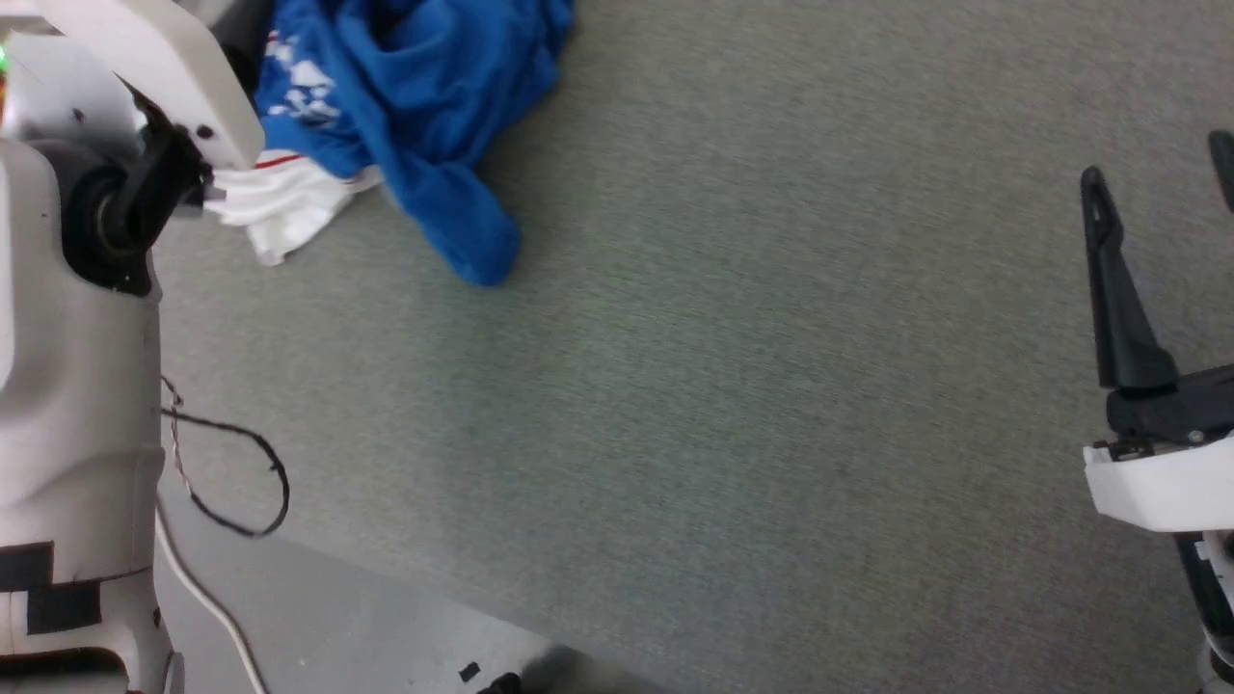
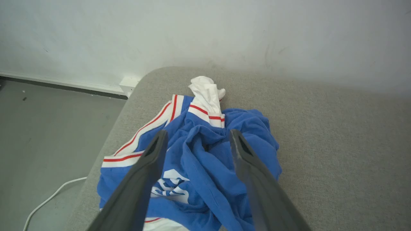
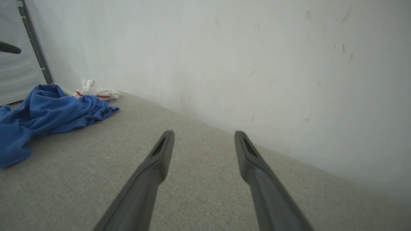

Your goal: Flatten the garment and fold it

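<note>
At the far left of the head view stands the robot's pale plastic left arm (image 1: 77, 434), its white wrist housing reaching toward the top corner. Beside it, a thin black cable loop (image 1: 260, 482) lies at the edge of the work surface. A white cord (image 1: 207, 602) trails over the smooth grey floor (image 1: 366, 617) below.

The left gripper (image 2: 198, 134), seen in its wrist view, has its two long dark fingers spread wide. They point down over the heap of cloth and nothing is clamped between them. Whether the tips touch the cloth I cannot tell.

The garment (image 1: 424, 87), a bright blue jersey-style T-shirt with white sleeves, thin red stripe trim and white chest lettering, lies crumpled in the surface's upper left corner. One white sleeve spills out just beside the left wrist, and a blue fold trails toward the middle.

The grey woven fabric surface (image 1: 723, 386) stretches bare to the right of it, meeting a pale scuffed wall (image 3: 257, 64) at the far side.

At the right edge, well apart from the shirt, the right gripper (image 3: 204, 134) hangs over the bare fabric. Its dark fingers are parted as wide as the left's and hold nothing.
</note>
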`<state>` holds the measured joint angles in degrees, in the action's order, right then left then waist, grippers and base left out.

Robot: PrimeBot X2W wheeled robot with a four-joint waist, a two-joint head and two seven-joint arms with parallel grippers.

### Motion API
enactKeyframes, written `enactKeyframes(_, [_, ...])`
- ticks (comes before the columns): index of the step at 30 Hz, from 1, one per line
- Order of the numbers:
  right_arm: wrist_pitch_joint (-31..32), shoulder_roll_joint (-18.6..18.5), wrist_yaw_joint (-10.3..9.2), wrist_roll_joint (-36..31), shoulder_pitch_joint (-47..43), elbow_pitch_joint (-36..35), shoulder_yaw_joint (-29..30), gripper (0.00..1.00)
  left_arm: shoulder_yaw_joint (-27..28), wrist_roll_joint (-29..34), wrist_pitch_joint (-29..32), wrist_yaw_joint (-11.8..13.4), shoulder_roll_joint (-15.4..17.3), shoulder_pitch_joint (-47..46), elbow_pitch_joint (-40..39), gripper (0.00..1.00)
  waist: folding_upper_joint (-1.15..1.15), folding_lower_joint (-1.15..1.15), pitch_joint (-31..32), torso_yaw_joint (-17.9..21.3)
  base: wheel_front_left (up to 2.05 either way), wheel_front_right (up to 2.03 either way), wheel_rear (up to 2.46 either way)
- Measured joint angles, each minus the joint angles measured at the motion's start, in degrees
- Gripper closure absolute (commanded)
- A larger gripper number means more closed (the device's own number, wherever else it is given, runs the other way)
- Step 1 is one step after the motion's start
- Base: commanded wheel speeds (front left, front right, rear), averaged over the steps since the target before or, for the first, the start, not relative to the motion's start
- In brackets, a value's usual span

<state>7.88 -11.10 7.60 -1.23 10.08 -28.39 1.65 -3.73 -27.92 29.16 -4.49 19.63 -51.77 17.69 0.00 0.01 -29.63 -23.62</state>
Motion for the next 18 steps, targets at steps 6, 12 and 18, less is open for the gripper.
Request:
enactKeyframes(6, [1.2,-0.4,0.0,0.9,0.3,-1.3,0.3,0.0,0.4,-1.9,6.3,1.3,0.7,0.8,4.1,0.0,0.0,-0.01,-2.7,4.3,0.0,0.0,0.0])
enactKeyframes(12, [2.1,-0.8,0.0,1.3,0.4,-2.2,1.2,0.0,0.9,-2.3,9.8,4.1,1.8,3.4,8.4,0.0,0.0,-0.01,-4.5,7.9,0.0,0.0,0.0])
enactKeyframes(18, [2.3,-1.1,0.0,1.8,0.4,-2.3,1.3,0.0,1.0,-2.8,11.0,4.1,2.9,3.4,9.3,1.0,0.0,-0.01,-5.7,9.8,0.0,0.0,0.0])
